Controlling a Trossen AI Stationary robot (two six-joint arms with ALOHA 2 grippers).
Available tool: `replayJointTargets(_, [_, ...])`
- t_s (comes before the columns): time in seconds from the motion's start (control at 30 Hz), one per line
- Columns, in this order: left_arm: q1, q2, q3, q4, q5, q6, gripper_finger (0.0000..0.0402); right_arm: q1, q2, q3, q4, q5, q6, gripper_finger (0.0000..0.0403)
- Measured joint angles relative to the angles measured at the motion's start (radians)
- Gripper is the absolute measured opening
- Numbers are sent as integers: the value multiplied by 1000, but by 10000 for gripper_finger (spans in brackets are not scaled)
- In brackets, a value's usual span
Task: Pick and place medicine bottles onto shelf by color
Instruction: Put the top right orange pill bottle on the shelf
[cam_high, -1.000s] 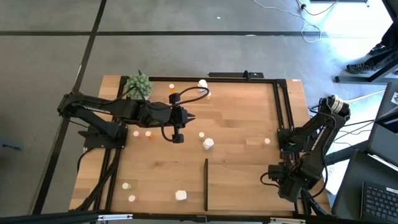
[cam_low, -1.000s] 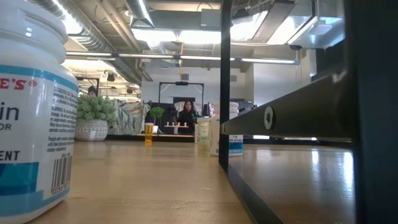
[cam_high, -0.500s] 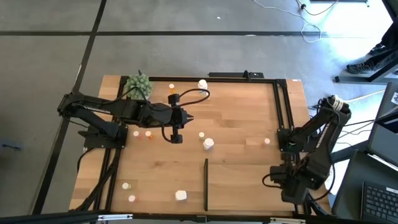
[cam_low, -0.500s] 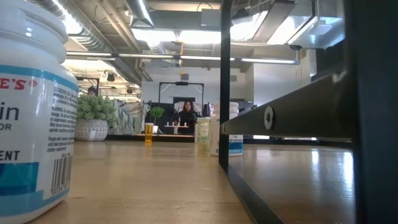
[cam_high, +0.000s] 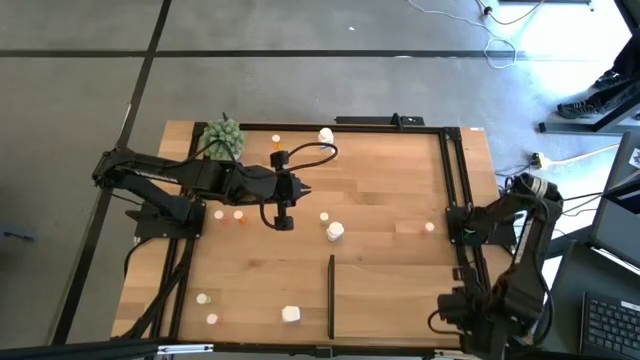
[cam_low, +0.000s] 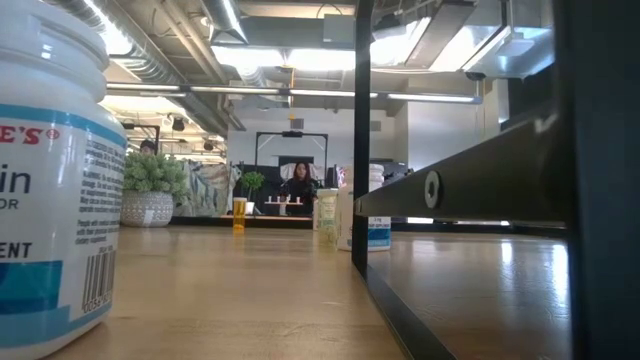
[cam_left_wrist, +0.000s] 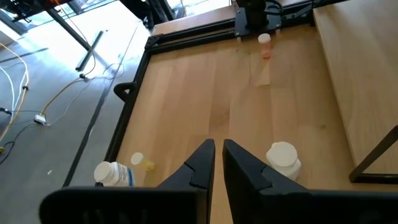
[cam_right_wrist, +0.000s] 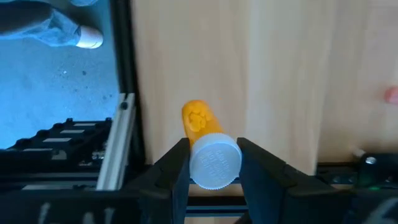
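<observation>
Orange plastic with a white ribbed cap: that was the medicine bottle (cam_right_wrist: 206, 149) clamped in the right gripper (cam_right_wrist: 213, 163). In the right wrist view the two dark fingers (cam_right_wrist: 176, 167) pressed on either side of the cap, and the orange body ran straight out ahead of them, so the bottle's long axis lay in line with the gripper's reach rather than across it. It hung above light wood close beside a black frame rail (cam_right_wrist: 124, 81).

From above, the right arm (cam_high: 520, 240) stood folded at the table's right edge, and its gripper end was probably down near the front corner, though the high view did not show it clearly. The shelf (cam_high: 395, 290), the paler panel with the thin black strip (cam_high: 331, 296) along its side, lay just inward of that arm, so the right arm was much the nearer one to it. The placing move would likely turn on the bottle pointing down from the fingers: to stand it on its base, the wrist would hardly have to tip it.

The left gripper (cam_high: 303, 189) hovered over the middle of the table with its fingers (cam_left_wrist: 204, 163) nearly together and nothing between them. A chunky white bottle (cam_left_wrist: 283, 160) stood just beside it, other bottles were scattered farther off, and a green spiky plant ball (cam_high: 222, 138) sat at the far left corner.
</observation>
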Motion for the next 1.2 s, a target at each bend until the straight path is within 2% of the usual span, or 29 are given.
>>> replayJointTargets(0.17, [0,0,0,0,0,0,27,35,50,9,41,-3,28,122])
replayJointTargets(0.5, [-1,0,0,0,8,26,28,37,178,6,59,-80,6,122])
replayJointTargets(0.9, [-4,0,0,1,17,26,27,33,199,6,60,-64,-26,122])
replayJointTargets(0.97, [-7,0,0,5,70,36,28,33,201,6,61,-61,-30,122])
replayJointTargets(1.1, [-17,0,0,32,261,50,27,33,201,6,62,-62,-30,122])
replayJointTargets(1.2, [-24,0,0,32,363,39,27,33,201,6,76,-61,-30,122])
